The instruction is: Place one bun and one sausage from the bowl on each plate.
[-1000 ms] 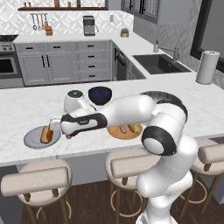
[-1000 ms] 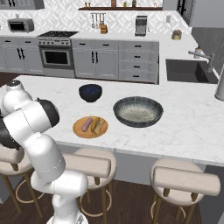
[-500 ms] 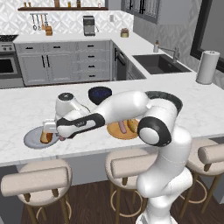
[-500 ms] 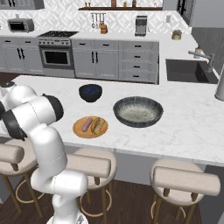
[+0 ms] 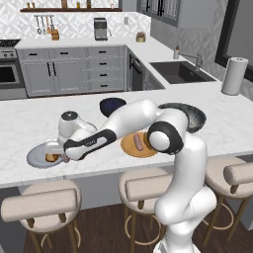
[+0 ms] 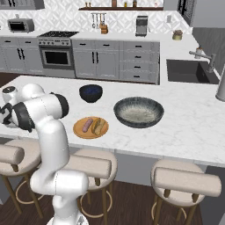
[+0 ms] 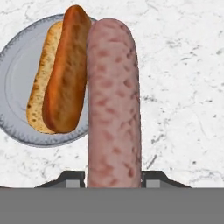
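Reaching far to its left over the white marble counter (image 5: pixel 29 116), the gripper (image 5: pixel 65 157) is closed on a pink sausage (image 7: pixel 113 105), which stands up along the fingers in the hand view. Below it lies the light grey plate (image 7: pixel 12 83), already bearing a bun (image 7: pixel 61 72); the sausage hangs over the plate's edge. The tan-orange plate (image 6: pixel 79 128) holds a sausage (image 6: pixel 87 125) and a bun (image 6: pixel 99 126) side by side. The dark grey speckled bowl (image 6: pixel 138 112) sits near it, with the dark blue bowl (image 6: pixel 91 93) behind.

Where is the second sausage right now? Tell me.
In the hand view the sausage is gripped in the pincer, held above the grey plate, right beside the bun lying there.
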